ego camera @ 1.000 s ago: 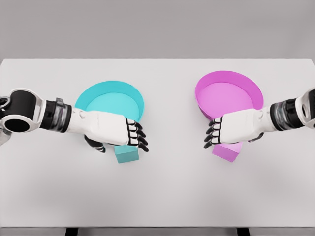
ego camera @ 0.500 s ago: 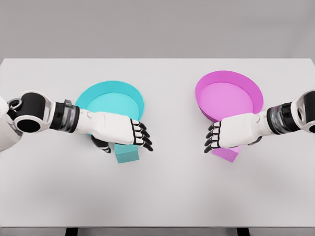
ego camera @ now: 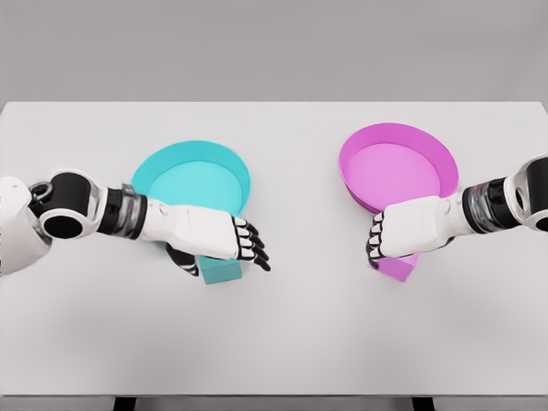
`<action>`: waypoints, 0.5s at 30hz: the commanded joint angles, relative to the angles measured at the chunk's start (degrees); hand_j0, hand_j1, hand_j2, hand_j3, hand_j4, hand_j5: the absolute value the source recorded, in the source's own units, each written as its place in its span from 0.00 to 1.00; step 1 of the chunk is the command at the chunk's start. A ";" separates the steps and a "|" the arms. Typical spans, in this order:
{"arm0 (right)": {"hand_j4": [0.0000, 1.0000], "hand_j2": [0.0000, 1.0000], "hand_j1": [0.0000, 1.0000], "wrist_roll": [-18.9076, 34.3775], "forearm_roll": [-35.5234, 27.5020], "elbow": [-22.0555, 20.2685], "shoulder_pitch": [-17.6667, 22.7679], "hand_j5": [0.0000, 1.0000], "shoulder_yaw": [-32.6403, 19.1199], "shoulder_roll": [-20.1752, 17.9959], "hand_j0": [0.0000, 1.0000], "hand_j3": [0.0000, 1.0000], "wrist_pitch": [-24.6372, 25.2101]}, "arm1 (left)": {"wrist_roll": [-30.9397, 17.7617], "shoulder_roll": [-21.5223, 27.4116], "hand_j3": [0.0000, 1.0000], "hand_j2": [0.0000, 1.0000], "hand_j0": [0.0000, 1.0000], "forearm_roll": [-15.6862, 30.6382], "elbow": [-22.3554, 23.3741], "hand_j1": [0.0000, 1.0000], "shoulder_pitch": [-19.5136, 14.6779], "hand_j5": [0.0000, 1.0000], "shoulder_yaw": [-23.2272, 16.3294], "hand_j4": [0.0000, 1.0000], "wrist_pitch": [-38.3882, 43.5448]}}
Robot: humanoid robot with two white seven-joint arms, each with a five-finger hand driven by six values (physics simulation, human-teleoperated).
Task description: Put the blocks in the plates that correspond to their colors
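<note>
The cyan plate [ego camera: 193,175] sits left of the desk's middle with nothing in it, its pale floor partly hidden by the left hand and wrist, and the magenta plate [ego camera: 396,165] sits to the right, likewise holding nothing. Both stand on the white desk [ego camera: 282,334], well back from its near edge; the broad strip of desk between the two plates and the wide band toward the near edge lie bare, as does the far strip behind the plates. The cyan block [ego camera: 221,270] rests on the desk just in front of the cyan plate's near rim, a small cube of a deeper teal than the plate, its top mostly covered by the left hand [ego camera: 214,237]. That hand lies over the block with its dark-jointed fingers [ego camera: 253,251] reaching out past the block's right side and slightly bent, the thumb low on the block's left; whether they actually grip the block cannot be told. The magenta block [ego camera: 398,266] lies on the desk just in front of the magenta plate's near rim, a small cube matching the plate's colour, only its lower part showing beneath the right hand [ego camera: 407,229]. The right hand's fingers [ego camera: 375,240] are curled down over the block's left side; whether they have closed firmly on it cannot be told either.
</note>
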 commanded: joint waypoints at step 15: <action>0.55 0.55 0.55 -0.15 -5.19 -0.09 -0.62 0.55 -0.92 0.56 0.55 0.55 0.26 | 0.02 -0.66 0.79 0.79 0.79 0.42 1.24 0.79 0.26 0.79 0.08 0.79 0.14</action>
